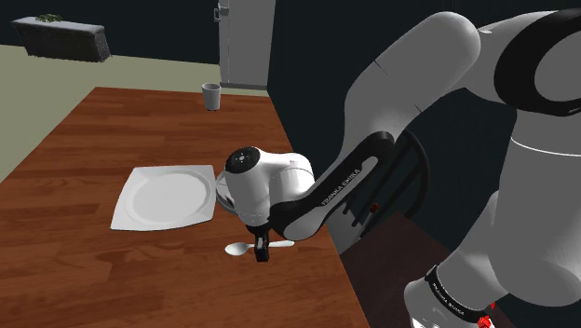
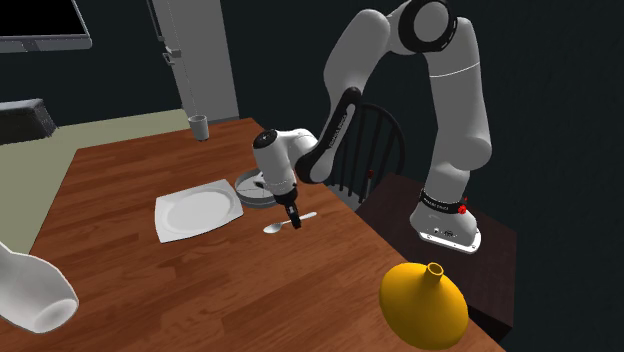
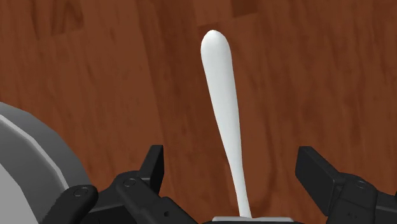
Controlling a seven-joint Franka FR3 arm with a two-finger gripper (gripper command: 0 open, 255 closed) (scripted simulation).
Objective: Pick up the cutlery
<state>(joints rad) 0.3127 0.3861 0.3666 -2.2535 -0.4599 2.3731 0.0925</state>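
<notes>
A white spoon (image 3: 224,89) lies flat on the brown wooden table (image 1: 65,252), near the table's edge on the shoulder view's right. Its bowl (image 1: 238,250) points toward the shoulder view's left. My black gripper (image 3: 235,167) is lowered straight over the spoon's handle and is open: one finger stands on each side of the handle, and neither touches it. In the second exterior view the gripper (image 2: 293,220) reaches down to the spoon (image 2: 276,229) just to the right of the white plate.
A square white plate (image 1: 163,196) lies beside the spoon, with a round grey dish (image 2: 252,188) under my wrist. A small cup (image 1: 211,95) stands at the far table end. A yellow vase (image 2: 425,305) and a chair (image 2: 378,135) flank the stand.
</notes>
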